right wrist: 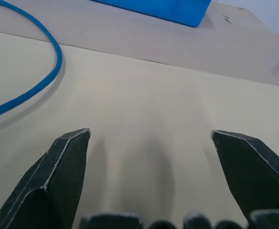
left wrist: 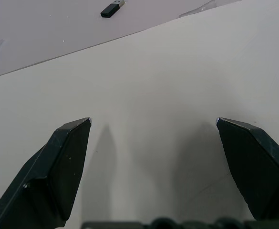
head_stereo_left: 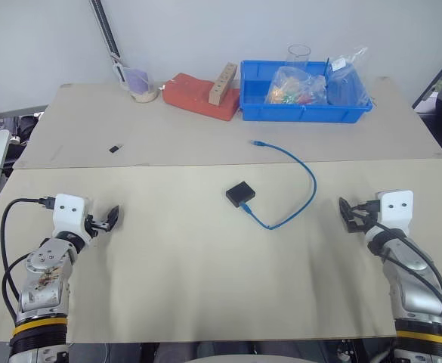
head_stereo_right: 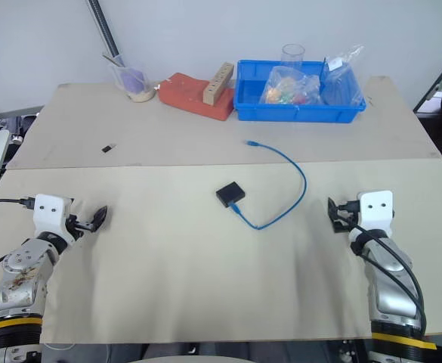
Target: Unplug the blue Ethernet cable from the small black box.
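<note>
— Nearest my head camera, what do I have?

— Both arms, low at the near edge of the pale table (head_stereo_left: 205, 287). My left gripper (head_stereo_left: 109, 218) hovers at the left side, its two black fingers spread wide with nothing between them. My right gripper (head_stereo_left: 349, 214) matches it on the right, jaws fully apart and empty.

— And farther back?

— At the far edge, a blue bin (head_stereo_left: 304, 102) holding clear bags, with a red block (head_stereo_left: 198, 97) just beside it on the left and a small cup (head_stereo_left: 141, 85) beyond that.

— Where is the task gear?

— Mid-table, between the two grippers and well apart from both. From the small black box (head_stereo_left: 240, 193), lying flat, the blue Ethernet cable (head_stereo_left: 310, 181) runs toward my right side, loops, and curves back to a free plug near the seam between the two boards. The cable end sits at the box's side; it appears plugged in. In the right wrist view the cable passes near my open fingers without touching.

— Anything smaller?

— A tiny black bit (head_stereo_left: 115, 147) on the far board, left.
</note>
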Motion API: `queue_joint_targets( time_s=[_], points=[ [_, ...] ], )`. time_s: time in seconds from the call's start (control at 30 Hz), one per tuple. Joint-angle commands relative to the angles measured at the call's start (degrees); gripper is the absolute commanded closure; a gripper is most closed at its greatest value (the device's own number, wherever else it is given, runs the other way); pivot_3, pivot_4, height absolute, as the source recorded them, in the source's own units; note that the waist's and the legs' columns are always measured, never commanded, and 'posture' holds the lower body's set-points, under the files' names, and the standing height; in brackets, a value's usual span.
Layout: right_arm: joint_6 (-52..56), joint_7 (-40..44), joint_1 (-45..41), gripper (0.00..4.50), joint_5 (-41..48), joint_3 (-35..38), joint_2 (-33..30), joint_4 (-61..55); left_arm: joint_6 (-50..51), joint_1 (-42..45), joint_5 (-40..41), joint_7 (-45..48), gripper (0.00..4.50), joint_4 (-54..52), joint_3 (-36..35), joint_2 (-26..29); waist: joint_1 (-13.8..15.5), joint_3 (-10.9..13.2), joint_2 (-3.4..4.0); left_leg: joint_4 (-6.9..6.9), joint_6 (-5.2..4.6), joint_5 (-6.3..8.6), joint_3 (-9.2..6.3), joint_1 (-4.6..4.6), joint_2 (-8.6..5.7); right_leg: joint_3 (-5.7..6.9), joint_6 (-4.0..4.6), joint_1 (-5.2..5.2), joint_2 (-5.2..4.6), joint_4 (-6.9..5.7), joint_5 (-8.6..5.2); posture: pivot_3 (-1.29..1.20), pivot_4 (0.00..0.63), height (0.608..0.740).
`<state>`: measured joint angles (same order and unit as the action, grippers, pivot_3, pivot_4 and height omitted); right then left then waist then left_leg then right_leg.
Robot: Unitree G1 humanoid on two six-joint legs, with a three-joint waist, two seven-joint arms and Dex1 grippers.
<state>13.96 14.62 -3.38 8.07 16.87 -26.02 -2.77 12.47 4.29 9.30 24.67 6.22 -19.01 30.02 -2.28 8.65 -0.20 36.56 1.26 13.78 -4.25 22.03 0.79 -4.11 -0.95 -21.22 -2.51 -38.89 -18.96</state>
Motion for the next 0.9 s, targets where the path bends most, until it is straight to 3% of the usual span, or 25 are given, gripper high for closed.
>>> queue_joint_targets(
  time_s=[0.03, 0.17, 0.3, 0.6, 0.8, 0.9],
  points=[
    [3.1, 5.8, -0.7, 0.0, 3.9, 1.0, -4.6, -6.1, 1.4, 0.2, 5.2, 6.5, 0.03, -6.9, 0.5, 2.8, 0.0, 0.0, 0.0, 0.0, 0.0, 0.0, 0.0, 0.0, 0.0, 0.0, 0.0, 0.0, 0.0, 0.0, 0.0, 0.0, 0.15, 0.74],
    [19.1, 21.9, -2.1, 0.0, 17.5, -4.4, -14.6, -19.9, 6.2, 0.3, 15.9, 26.0, 0.03, -20.9, 6.7, 10.5, 0.0, 0.1, 0.09, 0.06, 0.02, -0.01, -0.01, 0.19, 0.01, 0.0, 0.0, -0.03, -0.05, 0.02, 0.0, 0.0, 0.15, 0.74],
    [29.3, 24.6, -7.3, 0.0, 25.6, -12.1, -13.9, -26.0, 8.8, 4.2, 19.5, 35.2, 0.03, -25.5, 11.3, 16.1, -0.4, 0.0, 0.0, -0.15, -0.02, 0.01, -0.12, -0.24, 0.11, 0.13, 0.01, 0.48, 0.17, 0.35, -0.01, 0.0, 0.15, 0.74],
    [28.1, 16.1, -15.4, 0.0, 12.1, -29.2, -3.9, -15.6, 9.8, 13.2, 20.6, 42.3, 0.03, -25.2, 15.7, 18.6, 0.1, 0.0, 0.01, -0.07, -0.01, 0.0, -0.17, 0.01, -0.01, 0.16, 0.03, 0.24, 0.11, 0.42, -0.03, 0.0, 0.15, 0.74],
    [24.6, 13.4, -15.2, 0.0, 6.7, -31.0, 0.3, -10.0, 10.6, 13.3, 20.4, 42.3, 0.03, -26.0, 14.9, 19.5, -0.2, 0.0, 0.02, 0.05, -0.02, 0.0, -0.16, 0.06, -0.01, 0.14, 0.03, 0.1, 0.11, 0.19, -0.03, 0.0, 0.15, 0.74],
    [23.1, 12.7, -15.5, 0.84, 5.7, -31.0, 2.6, -8.4, 9.9, 12.5, 19.8, 42.1, 0.0, -25.8, 14.6, 19.5, -0.4, 0.0, 0.02, 0.05, -0.02, 0.0, -0.16, -0.01, 0.03, 0.14, 0.03, 0.09, 0.16, 0.09, -0.03, 0.0, 0.15, 0.74]
  ],
)
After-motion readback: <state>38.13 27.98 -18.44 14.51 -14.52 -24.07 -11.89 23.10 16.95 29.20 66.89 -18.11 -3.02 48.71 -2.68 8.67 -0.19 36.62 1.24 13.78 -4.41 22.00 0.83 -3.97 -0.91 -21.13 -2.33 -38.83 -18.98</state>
